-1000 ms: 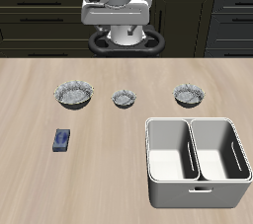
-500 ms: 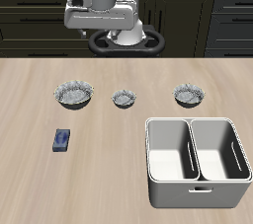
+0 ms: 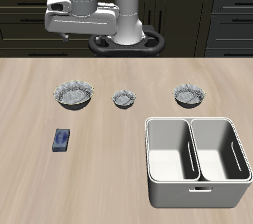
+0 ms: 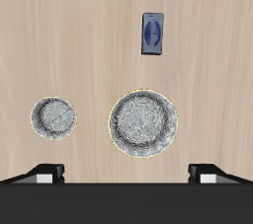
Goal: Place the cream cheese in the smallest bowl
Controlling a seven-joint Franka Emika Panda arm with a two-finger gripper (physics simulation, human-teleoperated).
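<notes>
I am at the reach step: nothing is picked up yet, and my gripper hangs high over the back edge of the desk, well above everything. My fingers show only as two tips set wide apart, with nothing between them.

Nearest the front edge stands the one grey rectangular bin, divided into two compartments; both look empty. A little farther in from that edge, well apart from the bin, the cream cheese lies flat on the bare wood, its label patch up. Farther back, three speckled bowls sit in a row. The smallest bowl is the middle one, and I see nothing in it. The widest bowl is just behind the cream cheese, and the third bowl is behind the bin; both seem empty too.

Next I judge I must travel forward past the widest bowl, line my fingers across the box's narrow sides, and descend.
</notes>
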